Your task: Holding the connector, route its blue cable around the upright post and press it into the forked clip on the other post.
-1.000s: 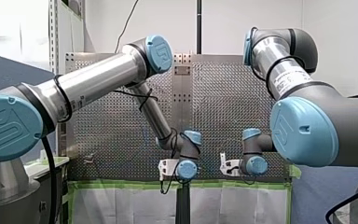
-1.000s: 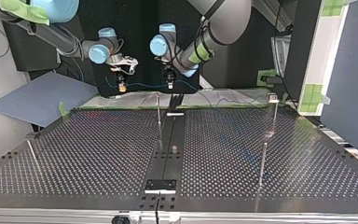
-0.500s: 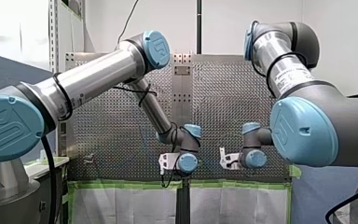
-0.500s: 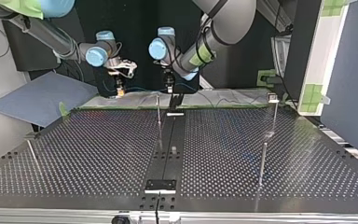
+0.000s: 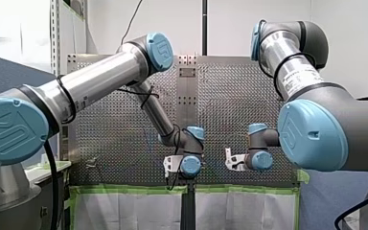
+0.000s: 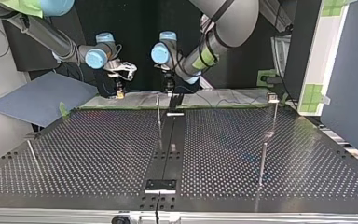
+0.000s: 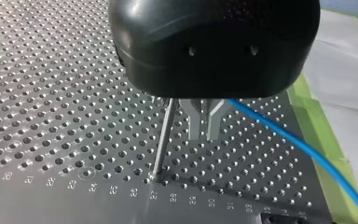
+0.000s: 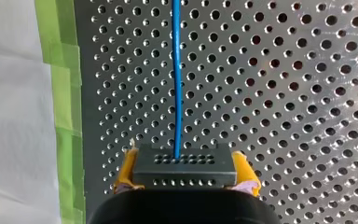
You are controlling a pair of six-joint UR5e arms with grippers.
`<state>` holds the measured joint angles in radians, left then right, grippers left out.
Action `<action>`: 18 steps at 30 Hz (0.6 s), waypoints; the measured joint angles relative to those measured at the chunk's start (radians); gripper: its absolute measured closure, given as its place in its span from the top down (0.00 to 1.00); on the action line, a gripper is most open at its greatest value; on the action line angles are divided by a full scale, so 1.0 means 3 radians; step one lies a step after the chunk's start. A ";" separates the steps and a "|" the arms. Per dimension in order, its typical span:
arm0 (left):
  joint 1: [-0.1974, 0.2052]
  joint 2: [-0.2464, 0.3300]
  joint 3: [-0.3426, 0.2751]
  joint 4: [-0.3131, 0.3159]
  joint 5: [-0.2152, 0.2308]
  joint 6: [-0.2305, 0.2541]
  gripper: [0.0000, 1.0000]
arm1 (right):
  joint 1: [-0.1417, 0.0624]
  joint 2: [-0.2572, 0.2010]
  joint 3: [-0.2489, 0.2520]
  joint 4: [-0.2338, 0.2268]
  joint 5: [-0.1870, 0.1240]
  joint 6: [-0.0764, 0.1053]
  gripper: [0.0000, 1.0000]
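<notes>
Blue cable [image 8: 177,70]: connector [image 8: 184,164] clamped in my right hand [image 8: 185,173] (yellow pads), my left hand [image 7: 203,134] pinching it beside the post [image 7: 161,144]; wrapping looks next.

A post [image 6: 159,116] stood at the middle of the table's [image 6: 98,154] edge nearest the arms, just beside my left gripper [image 6: 169,88]. My right gripper [image 6: 119,93] hung along that edge toward the top view's left, the connector [image 8: 185,170] between its fingers and the cable [image 8: 177,79] leading ahead. A second post [image 6: 274,116] stood near that edge's right corner.

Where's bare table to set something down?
In the top view, bare plate lies either side of the centre strip: out to the leaning post at left, out to the posts at right. Crowded along the far edge: centre post, left gripper, right gripper, cable, connector.
</notes>
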<state>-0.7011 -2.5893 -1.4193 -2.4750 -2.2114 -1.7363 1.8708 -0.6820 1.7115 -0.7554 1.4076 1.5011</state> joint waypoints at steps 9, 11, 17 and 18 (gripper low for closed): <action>0.0076 -0.0002 0.0042 -0.0013 0.0157 0.0004 0.09 | 0.0009 0.0001 -0.0037 0.0032 -0.0007 0.0036 0.00; 0.0098 -0.0004 0.0045 -0.0019 0.0197 0.0002 0.09 | 0.0010 0.0001 -0.0046 0.0034 -0.0009 0.0047 0.00; 0.0152 -0.0006 0.0068 -0.0037 0.0317 -0.0002 0.09 | 0.0007 0.0001 -0.0093 0.0067 -0.0003 0.0063 0.00; 0.0159 -0.0006 0.0076 -0.0046 0.0332 -0.0003 0.09 | 0.0005 0.0001 -0.0102 0.0074 -0.0001 0.0063 0.00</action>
<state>-0.6533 -2.5912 -1.3964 -2.4887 -2.1119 -1.7372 1.8723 -0.6817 1.6810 -0.7332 1.4074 1.5202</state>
